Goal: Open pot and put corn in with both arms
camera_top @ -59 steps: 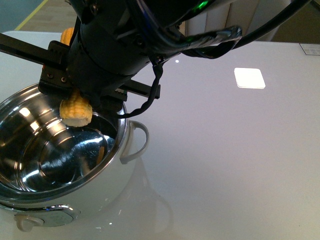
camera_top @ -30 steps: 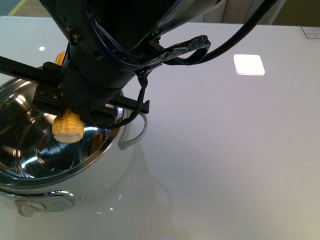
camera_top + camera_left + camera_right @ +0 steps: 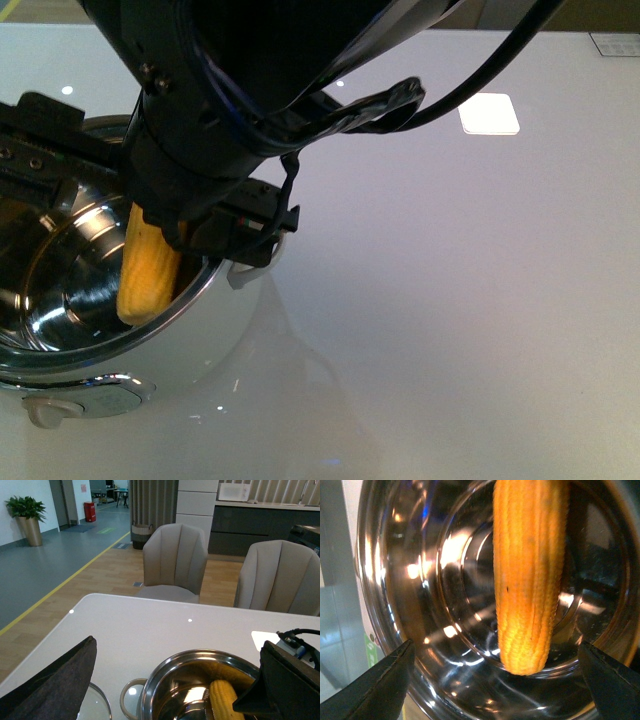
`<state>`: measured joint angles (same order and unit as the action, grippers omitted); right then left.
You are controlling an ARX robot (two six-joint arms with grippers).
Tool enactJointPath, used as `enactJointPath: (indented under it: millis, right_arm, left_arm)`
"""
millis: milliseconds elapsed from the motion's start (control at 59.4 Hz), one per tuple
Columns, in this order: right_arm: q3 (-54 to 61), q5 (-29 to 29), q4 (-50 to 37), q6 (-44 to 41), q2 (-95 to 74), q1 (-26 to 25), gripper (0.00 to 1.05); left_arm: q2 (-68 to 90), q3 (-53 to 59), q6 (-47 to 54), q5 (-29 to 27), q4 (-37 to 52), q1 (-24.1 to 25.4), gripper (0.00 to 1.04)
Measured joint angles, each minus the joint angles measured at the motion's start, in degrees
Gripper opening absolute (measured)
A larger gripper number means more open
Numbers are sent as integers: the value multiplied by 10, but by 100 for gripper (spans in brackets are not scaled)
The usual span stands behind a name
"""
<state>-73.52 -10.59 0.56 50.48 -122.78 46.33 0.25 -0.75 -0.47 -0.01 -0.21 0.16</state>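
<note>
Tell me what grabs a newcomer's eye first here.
The husked yellow corn cob lies leaning inside the shiny steel bowl of the large white electric pot, whose lid is off. The bulky black right arm looms right above it, filling the front view's upper left.

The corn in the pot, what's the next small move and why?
Probably just lift the right hand clear: its fingers look spread wide of the corn, which already rests inside the open pot, so the drop seems done.
</note>
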Motion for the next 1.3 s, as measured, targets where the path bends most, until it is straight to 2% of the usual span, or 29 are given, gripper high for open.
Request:
enactJointPath:
  millis: [252,387,555,824,1009,1262,1295]
  right_arm:
    - [126,42,-139,66,122,-44,96]
    - [229,60,-177,78,227,-97,96]
    - [348,56,-132,30,394,-148,96]
    - [435,38,-9,-49,595,-276,96]
    - [478,52,91,-125,747,-355,96]
    - [508,61,119,-159,825,-374,96]
    - [519,84,90,-181,829,-370,94]
  left_arm:
    - [0,0,0,0,0,0,98]
    - [0,0,0,0,0,0,98]
    - [0,0,0,0,0,0,98]
    - [0,0,0,0,0,0,98]
    - [0,0,0,0,0,0,98]
    - [0,0,0,0,0,0,98]
    - [0,0,0,0,0,0,98]
